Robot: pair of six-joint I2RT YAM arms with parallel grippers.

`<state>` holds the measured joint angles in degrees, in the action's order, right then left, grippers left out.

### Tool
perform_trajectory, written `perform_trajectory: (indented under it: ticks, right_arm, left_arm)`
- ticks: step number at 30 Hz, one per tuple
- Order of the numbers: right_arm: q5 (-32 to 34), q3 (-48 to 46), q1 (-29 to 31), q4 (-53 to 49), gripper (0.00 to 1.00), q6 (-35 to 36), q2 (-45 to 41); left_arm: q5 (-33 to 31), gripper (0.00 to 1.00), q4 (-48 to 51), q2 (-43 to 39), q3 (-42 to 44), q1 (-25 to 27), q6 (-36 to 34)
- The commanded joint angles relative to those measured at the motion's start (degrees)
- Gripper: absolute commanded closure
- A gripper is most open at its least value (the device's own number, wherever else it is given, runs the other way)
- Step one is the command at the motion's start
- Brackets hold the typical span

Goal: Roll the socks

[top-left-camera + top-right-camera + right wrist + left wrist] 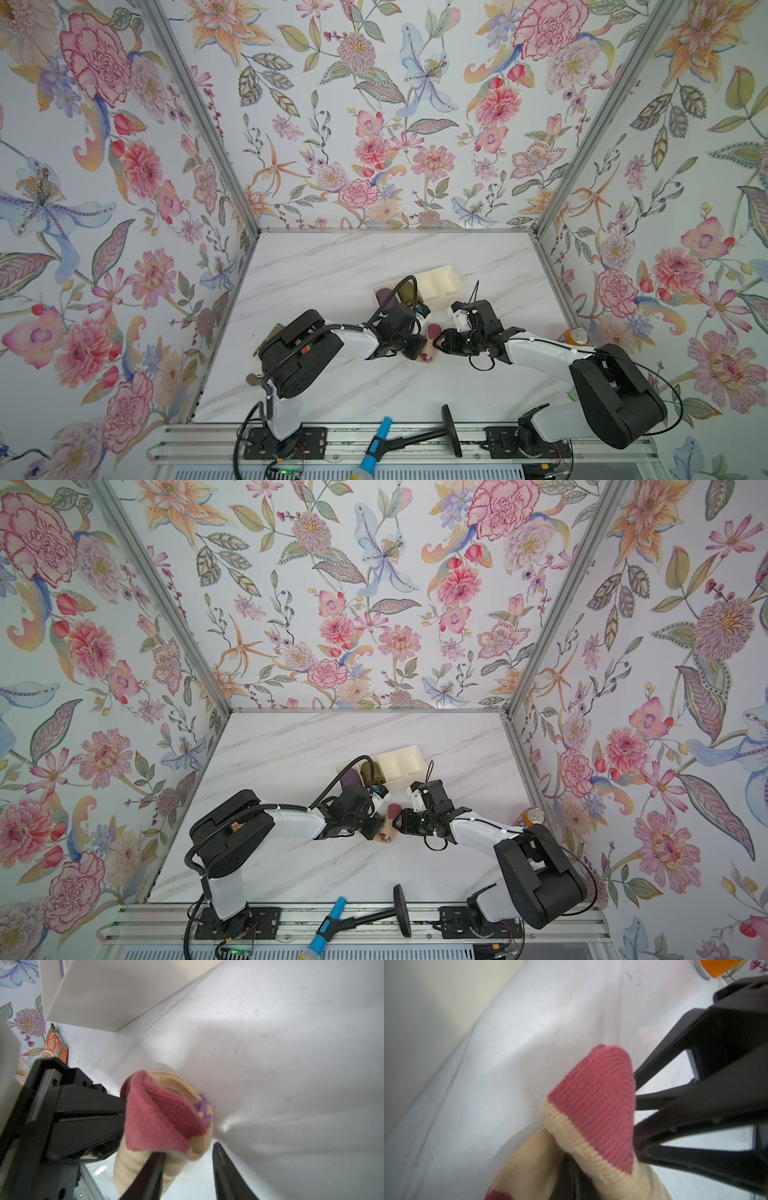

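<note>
Right wrist view puts the socks [166, 1118], bunched into a half roll, just ahead of my right gripper [187, 1152]. Its jaws stand parted and clamp nothing. The left gripper [122, 1114] comes in from the opposite side, pinched tight on the socks. In both top views the socks lie mid-table [332, 270] between the two grippers. Their long axis crosses the line joining them, maroon toe farthest from me. Both arms are equally near, so I'd grab the toe flap with the right.
</note>
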<state>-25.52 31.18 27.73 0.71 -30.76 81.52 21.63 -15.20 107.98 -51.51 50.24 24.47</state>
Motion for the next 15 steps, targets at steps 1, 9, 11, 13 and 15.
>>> perform_trajectory:
  ticks: [1,9,11,13,15]
  right_arm:
    - [-3.92,-1.33,1.01,4.37,0.59,-1.4,1.37]
    - [-3.66,-3.88,1.02,11.6,0.58,-4.22,1.58]
    - [-3.93,-4.44,1.02,13.8,0.58,-5.23,2.12]
    - [-3.99,-5.09,1.09,15.99,0.58,-6.03,2.69]
    - [-4.02,-5.6,1.1,17.98,0.58,-6.75,3.17]
  left_arm:
    - [0.05,1.0,4.38,1.49,2.09,0.21,-0.18]
    - [1.64,1.0,2.42,1.97,3.43,0.23,1.02]
    - [1.81,1.0,2.29,2.05,3.52,0.22,1.17]
    - [2.02,1.0,2.01,2.14,3.52,0.23,1.26]
    - [2.41,1.0,1.79,2.31,3.61,0.24,1.29]
